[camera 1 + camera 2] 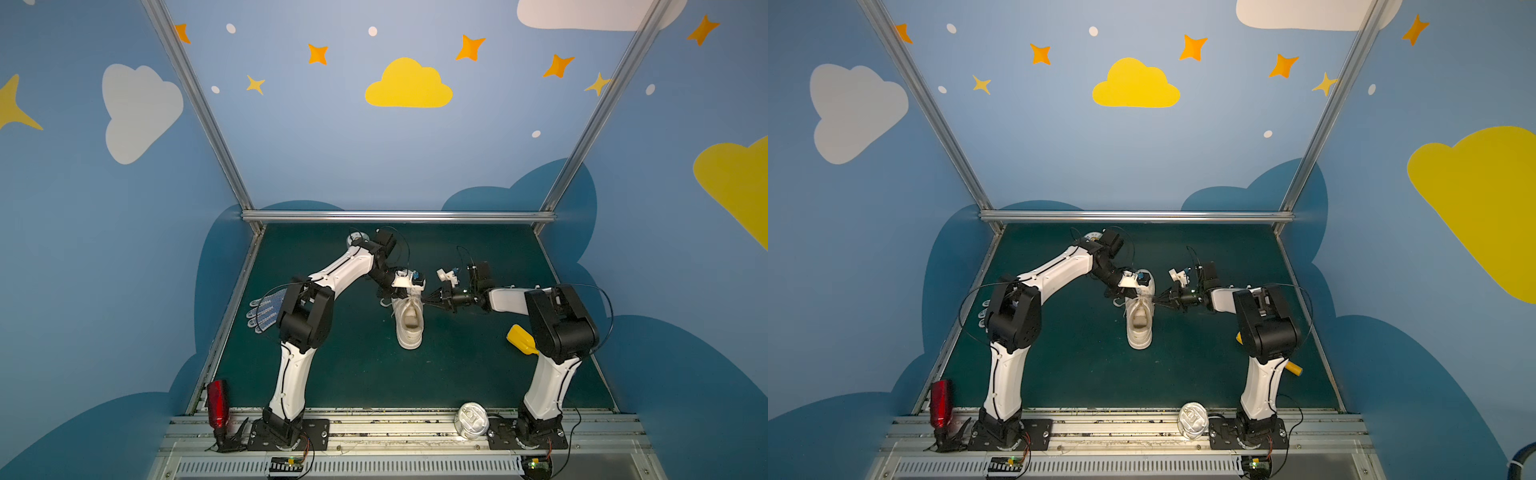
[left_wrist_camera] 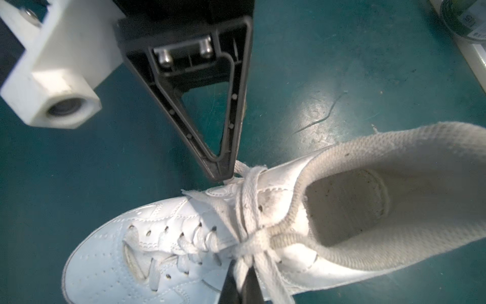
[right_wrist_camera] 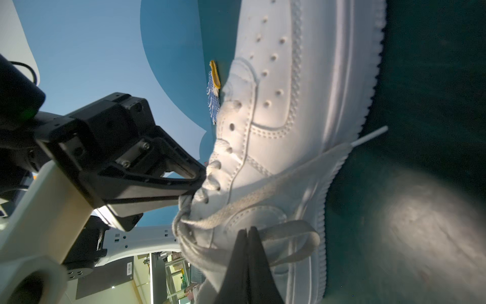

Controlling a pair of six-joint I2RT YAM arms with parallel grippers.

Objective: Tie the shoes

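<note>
- White sneaker (image 1: 409, 328): stood on its sole near the middle of the green worktop (image 1: 353, 374), toe toward the far edge and heel toward the near edge.
- Laces (image 2: 252, 200): lay crossed and bunched over the tongue at the top eyelets.
- Left tool (image 2: 226, 173): jaws were closed, tips pinching a lace strand beside the top eyelets.
- Right tool (image 3: 247, 233): jaws were pressed together on a lace loop at the sneaker's opposite side.
- Dotted glove (image 1: 266, 311): lay near the left edge, well apart.

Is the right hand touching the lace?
Touching. The right wrist view shows the right hand shut on a loop of the lace.
</note>
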